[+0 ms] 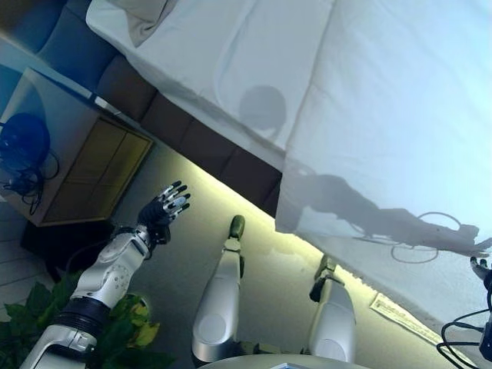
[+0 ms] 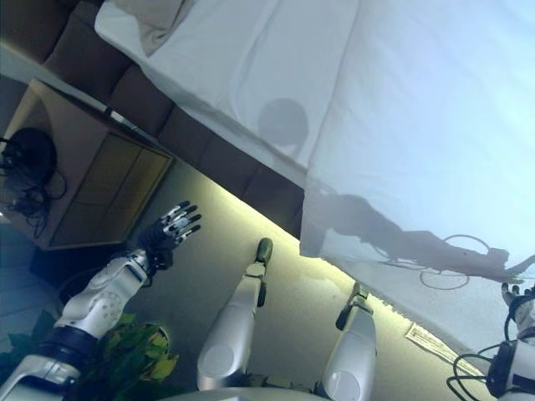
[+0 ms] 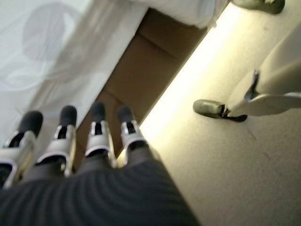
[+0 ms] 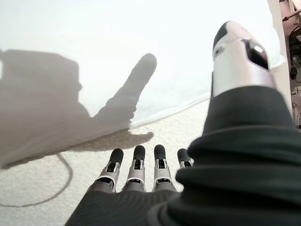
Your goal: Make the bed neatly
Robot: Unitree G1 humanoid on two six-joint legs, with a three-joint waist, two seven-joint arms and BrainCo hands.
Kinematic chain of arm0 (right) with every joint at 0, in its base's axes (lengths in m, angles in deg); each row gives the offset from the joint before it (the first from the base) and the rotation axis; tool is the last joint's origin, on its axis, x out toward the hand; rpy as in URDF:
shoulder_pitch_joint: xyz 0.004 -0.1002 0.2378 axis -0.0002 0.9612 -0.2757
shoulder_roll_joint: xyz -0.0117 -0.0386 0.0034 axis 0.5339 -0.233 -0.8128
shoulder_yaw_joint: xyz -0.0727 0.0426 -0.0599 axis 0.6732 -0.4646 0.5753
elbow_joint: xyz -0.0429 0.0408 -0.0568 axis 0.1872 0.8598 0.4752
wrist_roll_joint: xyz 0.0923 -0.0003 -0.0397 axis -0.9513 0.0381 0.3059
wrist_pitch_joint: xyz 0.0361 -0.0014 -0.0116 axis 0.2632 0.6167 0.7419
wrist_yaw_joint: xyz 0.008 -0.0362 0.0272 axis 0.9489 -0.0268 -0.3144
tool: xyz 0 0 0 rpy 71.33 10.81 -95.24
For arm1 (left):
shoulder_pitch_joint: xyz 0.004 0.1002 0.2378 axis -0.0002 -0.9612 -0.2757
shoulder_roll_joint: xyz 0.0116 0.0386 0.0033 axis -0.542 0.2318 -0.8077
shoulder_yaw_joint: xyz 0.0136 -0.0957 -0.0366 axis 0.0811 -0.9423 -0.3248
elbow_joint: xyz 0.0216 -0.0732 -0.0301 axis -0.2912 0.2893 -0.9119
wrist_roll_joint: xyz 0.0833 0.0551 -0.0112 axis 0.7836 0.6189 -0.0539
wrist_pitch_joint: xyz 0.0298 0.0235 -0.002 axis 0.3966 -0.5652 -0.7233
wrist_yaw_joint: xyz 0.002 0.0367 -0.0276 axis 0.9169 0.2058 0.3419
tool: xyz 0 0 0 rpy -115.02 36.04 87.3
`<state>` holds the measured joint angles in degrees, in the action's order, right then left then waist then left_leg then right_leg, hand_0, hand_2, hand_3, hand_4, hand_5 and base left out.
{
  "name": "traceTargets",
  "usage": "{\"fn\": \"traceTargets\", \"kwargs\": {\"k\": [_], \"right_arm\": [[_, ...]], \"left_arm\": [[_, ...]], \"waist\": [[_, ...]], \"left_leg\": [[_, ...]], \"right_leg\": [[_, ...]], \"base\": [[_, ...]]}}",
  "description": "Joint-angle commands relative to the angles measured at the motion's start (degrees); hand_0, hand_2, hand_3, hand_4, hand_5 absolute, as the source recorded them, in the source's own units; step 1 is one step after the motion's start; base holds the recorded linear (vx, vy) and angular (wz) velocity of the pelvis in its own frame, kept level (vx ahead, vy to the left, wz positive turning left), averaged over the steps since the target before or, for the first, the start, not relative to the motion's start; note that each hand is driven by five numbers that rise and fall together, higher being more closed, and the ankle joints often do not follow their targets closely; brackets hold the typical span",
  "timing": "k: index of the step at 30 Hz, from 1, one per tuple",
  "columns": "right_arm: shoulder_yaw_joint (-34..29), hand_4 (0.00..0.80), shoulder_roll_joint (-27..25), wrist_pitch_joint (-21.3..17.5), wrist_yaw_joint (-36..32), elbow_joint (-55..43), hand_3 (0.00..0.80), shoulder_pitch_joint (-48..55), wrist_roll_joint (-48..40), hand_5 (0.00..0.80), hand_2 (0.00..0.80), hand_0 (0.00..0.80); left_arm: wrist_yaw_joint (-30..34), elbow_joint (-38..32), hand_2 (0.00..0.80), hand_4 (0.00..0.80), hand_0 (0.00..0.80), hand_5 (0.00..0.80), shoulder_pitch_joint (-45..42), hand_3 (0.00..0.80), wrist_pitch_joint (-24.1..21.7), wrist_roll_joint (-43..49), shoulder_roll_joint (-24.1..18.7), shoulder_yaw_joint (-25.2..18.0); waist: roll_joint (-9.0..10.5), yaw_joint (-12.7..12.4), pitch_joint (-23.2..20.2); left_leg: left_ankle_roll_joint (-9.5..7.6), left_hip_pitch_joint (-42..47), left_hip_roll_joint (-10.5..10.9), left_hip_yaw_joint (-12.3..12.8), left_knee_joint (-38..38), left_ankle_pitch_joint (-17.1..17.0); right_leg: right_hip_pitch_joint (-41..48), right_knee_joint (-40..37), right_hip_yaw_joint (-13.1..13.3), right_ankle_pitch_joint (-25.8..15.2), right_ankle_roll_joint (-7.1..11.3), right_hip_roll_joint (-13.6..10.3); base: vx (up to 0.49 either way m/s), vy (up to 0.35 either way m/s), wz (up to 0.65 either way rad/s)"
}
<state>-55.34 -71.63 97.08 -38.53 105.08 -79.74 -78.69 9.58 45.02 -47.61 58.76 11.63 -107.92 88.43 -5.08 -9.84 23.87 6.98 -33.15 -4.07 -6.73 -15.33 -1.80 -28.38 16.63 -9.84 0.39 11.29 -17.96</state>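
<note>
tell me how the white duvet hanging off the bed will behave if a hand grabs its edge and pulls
The white duvet is probably floppy: it drapes over the bed's side in soft folds. It will likely bunch and drag rather than slide as one piece. The right hand, fingers straight, holds nothing.

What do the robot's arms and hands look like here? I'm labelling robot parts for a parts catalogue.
Each arm is a rounded silver-grey shell with a black band near the elbow. The left hand has silver fingers with dark tips, and a dark ribbed cover runs over its back and wrist. The right hand matches it, with a separate silver, dark-tipped thumb.
</note>
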Motion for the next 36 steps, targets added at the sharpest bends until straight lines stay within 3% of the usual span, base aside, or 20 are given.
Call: {"fn": "traceTargets", "kwargs": {"k": [1, 10, 18, 20, 25, 36], "right_arm": [[2.58, 0.0, -0.29, -1.38, -4.31, -3.93, 0.0, 0.82, 0.12, 0.0, 0.0, 0.0], [5.77, 0.0, -1.66, -6.34, -11.46, -6.63, 0.0, -4.6, 1.91, 0.0, 0.0, 0.0], [6.03, 0.0, -3.26, -4.51, -11.33, -7.57, 0.0, -7.14, 1.64, 0.0, 0.0, 0.0], [5.7, 0.0, -3.6, -4.04, -11.81, -7.42, 0.0, -6.9, 2.06, 0.0, 0.0, 0.0], [5.58, 0.0, -4.36, -2.83, -12.61, -6.71, 0.0, -6.95, 3.54, 0.0, 0.0, 0.0], [6.26, 0.0, -7.16, -1.84, -10.39, -7.32, 0.0, -9.83, 5.52, 0.0, 0.0, 0.0]], "left_arm": [[1.11, 0.89, 0.0, 0.0, 0.0, 0.0, 1.53, 0.0, -3.16, -1.14, -0.05, -3.12], [0.93, -0.06, 0.0, 0.0, 0.0, 0.0, 1.37, 0.0, -3.37, -0.89, -0.08, -5.43], [1.09, -1.02, 0.0, 0.0, 0.0, 0.0, -0.41, 0.0, -1.41, -2.47, -2.33, -9.7], [1.32, -0.99, 0.0, 0.0, 0.0, 0.0, -0.79, 0.0, -0.62, -2.74, -3.05, -10.58], [2.14, 1.14, 0.0, 0.0, 0.0, 0.0, -1.28, 0.0, 1.1, -3.29, -4.22, -11.73], [4.75, 3.19, 0.0, 0.0, 0.0, 0.0, -2.91, 0.0, 0.9, -2.48, -4.04, -12.01]], "waist": [[-0.67, 1.12, 0.47], [-2.44, 1.14, 2.6], [-2.21, 0.65, 2.43], [-2.0, 0.52, 1.85], [-1.83, 0.47, 0.92], [-2.16, 0.58, -1.19]], "left_leg": [[-1.35, -2.95, -0.83, 0.07, 3.19, -4.19], [-1.64, -8.36, 0.33, 0.43, -2.79, -2.51], [-1.85, -14.2, -0.3, -1.2, -14.52, 2.04], [-2.05, -15.42, -0.33, -1.76, -18.24, 4.98], [-2.63, -19.41, 0.18, -2.8, -26.03, 8.59], [-2.3, -22.22, 0.38, -2.56, -28.65, 9.52]], "right_leg": [[-2.53, -1.77, 0.94, -5.78, 1.04, -2.39], [-8.82, 4.29, 2.75, -3.47, 0.65, -3.21], [-15.92, 17.35, 5.0, 1.31, -1.04, -2.68], [-17.38, 21.47, 5.86, 3.87, -1.16, -2.56], [-21.46, 28.53, 7.57, 6.3, -2.14, -2.23], [-25.07, 30.49, 9.12, 6.2, -2.82, -1.98]], "base": [[-0.051, 0.027, 0.0], [-0.022, 0.0, -0.02], [0.003, 0.009, 0.0], [0.098, -0.032, -0.04], [0.04, -0.019, -0.08], [0.01, 0.01, -0.03]]}}
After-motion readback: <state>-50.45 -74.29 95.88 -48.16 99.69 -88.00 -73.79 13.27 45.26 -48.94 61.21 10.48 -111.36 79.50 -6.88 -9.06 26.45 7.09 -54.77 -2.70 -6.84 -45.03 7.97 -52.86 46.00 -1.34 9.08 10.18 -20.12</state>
